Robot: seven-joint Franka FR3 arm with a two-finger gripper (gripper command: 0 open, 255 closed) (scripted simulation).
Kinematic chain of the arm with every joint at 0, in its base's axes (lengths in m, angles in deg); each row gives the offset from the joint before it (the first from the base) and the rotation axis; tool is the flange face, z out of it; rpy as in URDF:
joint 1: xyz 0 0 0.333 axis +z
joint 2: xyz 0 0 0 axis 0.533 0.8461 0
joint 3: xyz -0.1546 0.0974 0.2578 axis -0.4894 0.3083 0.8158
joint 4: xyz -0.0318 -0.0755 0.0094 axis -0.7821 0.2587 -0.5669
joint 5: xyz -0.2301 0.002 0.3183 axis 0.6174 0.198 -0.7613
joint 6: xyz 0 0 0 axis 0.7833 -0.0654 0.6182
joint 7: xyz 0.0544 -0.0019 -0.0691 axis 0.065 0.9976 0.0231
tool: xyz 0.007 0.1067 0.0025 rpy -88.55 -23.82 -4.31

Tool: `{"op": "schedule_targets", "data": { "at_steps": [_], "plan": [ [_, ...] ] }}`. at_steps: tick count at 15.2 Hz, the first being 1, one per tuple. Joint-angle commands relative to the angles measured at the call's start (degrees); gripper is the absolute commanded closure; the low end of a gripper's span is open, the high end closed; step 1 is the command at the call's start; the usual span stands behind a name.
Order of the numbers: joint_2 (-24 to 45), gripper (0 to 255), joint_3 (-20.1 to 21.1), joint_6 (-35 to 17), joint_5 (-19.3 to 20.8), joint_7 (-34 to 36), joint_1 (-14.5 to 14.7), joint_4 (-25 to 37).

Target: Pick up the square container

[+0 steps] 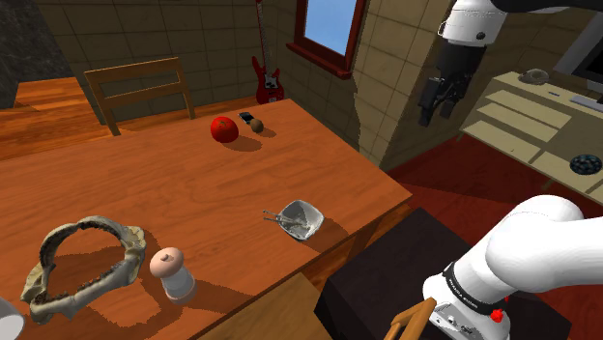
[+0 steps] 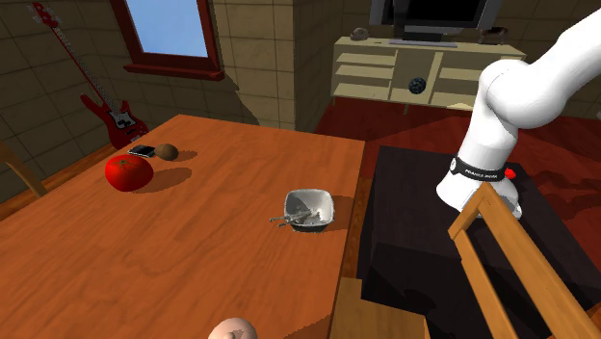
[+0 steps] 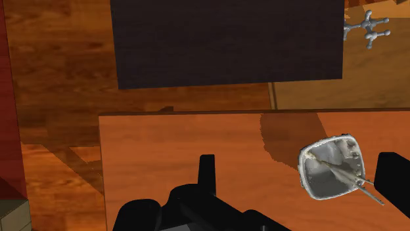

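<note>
**Shoulder view: tool high and wide, square container waiting by the bench edge**

Going left to right across the bench [image 1: 145,193], a bony ring [image 1: 82,266] and a small pink-topped shaker [image 1: 171,272] sit by the corner at the shoulder view's lower left. A red tomato [image 1: 225,129] lies toward the far edge. The square container [image 1: 301,218] rests by itself close to the edge that faces the stand [image 1: 387,280]. It looks grey and thin-walled, with slim metal pieces lying in it and poking out over one side. Furthest right, the tool [image 1: 437,99] hangs well above the bench, fingers spread apart and holding nothing.

The step in hand, I'd say, is the approach. In the wrist view the container lies nearer one finger than the other. The hand wants shifting sideways until the container is centred, then turning so the fingers face two flat walls rather than corners. I'd choose the pair of walls free of the protruding metal. Come straight down and take the walls below the rim. Close gently, since a light, thin thing near an edge could skid or tip, and lift vertically.
</note>
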State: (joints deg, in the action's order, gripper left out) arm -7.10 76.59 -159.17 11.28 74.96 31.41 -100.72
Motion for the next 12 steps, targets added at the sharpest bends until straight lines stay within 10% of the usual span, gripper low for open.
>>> {"op": "schedule_targets", "data": {
  "at_steps": [1,12],
  "plan": [
    [0.00,0,0.00,0.00,0.00,0.00,0.00,0.00],
    [6.39,0,9.55,-20.24,-2.04,3.51,5.43,-11.87]
  ]
}}
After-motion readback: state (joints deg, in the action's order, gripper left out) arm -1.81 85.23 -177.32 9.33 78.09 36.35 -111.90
